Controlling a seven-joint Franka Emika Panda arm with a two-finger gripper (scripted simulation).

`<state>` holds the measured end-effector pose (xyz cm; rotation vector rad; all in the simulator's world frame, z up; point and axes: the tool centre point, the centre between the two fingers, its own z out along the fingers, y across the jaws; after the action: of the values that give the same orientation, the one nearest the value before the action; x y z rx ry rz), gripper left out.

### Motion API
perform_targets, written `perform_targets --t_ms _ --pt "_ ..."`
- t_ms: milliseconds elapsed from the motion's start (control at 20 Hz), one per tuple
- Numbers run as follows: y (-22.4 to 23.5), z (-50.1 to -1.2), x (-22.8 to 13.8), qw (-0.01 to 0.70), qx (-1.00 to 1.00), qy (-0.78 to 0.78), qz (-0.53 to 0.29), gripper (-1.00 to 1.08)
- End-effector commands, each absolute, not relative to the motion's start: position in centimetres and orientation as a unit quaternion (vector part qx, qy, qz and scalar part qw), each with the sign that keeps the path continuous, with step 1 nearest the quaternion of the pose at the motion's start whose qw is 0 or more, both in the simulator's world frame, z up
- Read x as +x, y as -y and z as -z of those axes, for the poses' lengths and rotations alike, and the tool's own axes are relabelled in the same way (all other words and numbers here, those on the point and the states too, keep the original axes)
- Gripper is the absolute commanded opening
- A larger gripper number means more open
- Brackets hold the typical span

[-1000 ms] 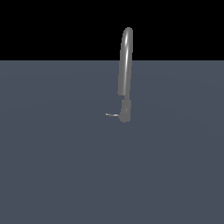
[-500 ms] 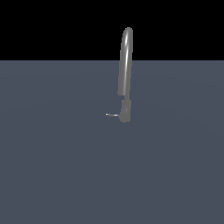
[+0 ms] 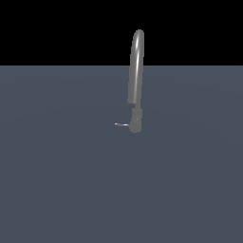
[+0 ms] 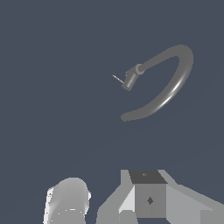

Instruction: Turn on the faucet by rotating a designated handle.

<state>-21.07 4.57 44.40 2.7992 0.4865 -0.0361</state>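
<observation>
1. Where the grey tabletop [image 3: 61, 180] meets the black background in the exterior view, the faucet [image 3: 135, 71] stands a little toward that view's right of centre, its long axis upright; the arched gooseneck rises past the horizon line into the black.
2. Its spout is seen almost edge-on in the exterior view, so the arch reads as one narrow band; the wrist view shows the faucet [image 4: 168, 83] as an open curve, the free end of the spout coming back down short of the base.
3. Low on the short darker base, the handle [image 3: 121, 125] sticks out sideways toward the exterior view's left, its long axis roughly level with the tabletop; it is a thin lever, far shorter than the spout.
4. From the wrist view the handle [image 4: 117, 78] is a fine sliver pointing away from the base, on the side away from the spout's arch; nothing touches it.
5. Open tabletop [image 4: 52, 87] surrounds the faucet on every visible side; its far edge lies behind the faucet in the exterior view, and the other edges fall outside the frames.
6. At the edge of the wrist view only pale parts of the arm's own body [image 4: 151, 199] show, well apart from the faucet; whether the fingers are spread or pressed together I cannot tell; the exterior view shows no arm.
</observation>
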Motion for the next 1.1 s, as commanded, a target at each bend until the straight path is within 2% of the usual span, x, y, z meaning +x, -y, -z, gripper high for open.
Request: perform_targets --t_ms 0,500,1050 --pt "-5.3 -43.0 -20.2 0.185 0.961 -0.207 0.016 -1.0" --pt "-7.5 -37.2 -17.6 0.313 0.886 -0.341 0.028 -1.0" --pt "-8.6 -31.7 -15.8 0.411 0.795 -0.444 0.036 -1.0"
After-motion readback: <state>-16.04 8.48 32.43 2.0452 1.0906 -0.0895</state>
